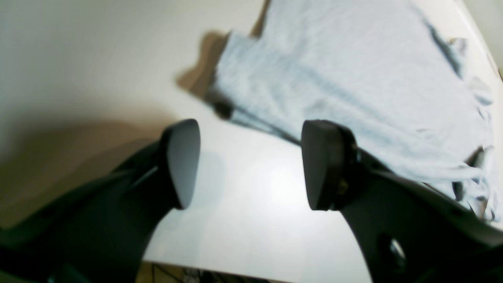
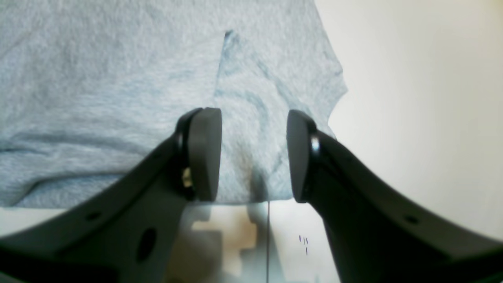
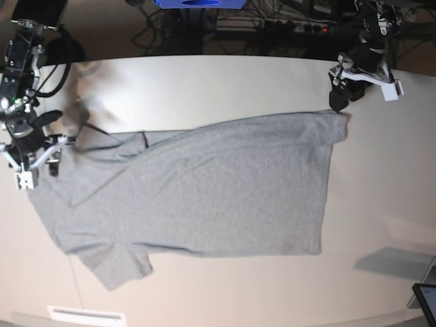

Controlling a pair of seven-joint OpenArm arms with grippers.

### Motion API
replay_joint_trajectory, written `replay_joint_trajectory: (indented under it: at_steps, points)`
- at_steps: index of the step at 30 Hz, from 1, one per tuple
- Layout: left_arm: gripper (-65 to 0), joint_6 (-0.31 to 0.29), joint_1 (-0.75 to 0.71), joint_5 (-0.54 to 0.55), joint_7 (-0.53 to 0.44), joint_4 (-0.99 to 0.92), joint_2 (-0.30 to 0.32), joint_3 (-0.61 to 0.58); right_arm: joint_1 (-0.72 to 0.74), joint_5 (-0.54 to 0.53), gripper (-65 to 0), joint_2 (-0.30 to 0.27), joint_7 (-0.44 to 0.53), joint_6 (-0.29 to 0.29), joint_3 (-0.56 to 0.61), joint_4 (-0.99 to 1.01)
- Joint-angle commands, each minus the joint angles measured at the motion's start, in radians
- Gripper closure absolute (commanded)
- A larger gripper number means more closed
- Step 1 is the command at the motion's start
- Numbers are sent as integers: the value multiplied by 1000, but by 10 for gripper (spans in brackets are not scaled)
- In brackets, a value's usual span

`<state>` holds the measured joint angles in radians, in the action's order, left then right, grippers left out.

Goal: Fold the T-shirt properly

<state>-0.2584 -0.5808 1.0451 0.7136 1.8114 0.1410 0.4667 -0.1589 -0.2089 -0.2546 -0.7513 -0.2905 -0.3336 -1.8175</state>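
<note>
Base view: the large heather-grey cotton T-shirt is spread flat, plain side up, across the middle of the pale counter. The left gripper is seen over bare counter just beside a shirt corner, its jaws spread wide and holding nothing. The right gripper is poised over a sleeve edge, jaws apart; contact with the cloth cannot be told.

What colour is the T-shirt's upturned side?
Plain heather grey, no print; the T-shirt shows best in the base view.
</note>
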Motion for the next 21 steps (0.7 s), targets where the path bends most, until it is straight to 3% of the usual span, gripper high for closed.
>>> replay_joint_trajectory:
  at_steps: [1, 5, 21]
  points:
    - [-395, -8, 12, 16, -10, 3, 12, 5, 8, -5, -264, -15, 23, 0, -3, -18]
    - [-395, -8, 83, 16, 77, -72, -1, 14, 3, -5, -264, -15, 22, 0, -3, -18]
    - [-391, -8, 135, 14, 77, -98, -5, 16, -12, -5, -264, -16, 25, 0, -5, -18]
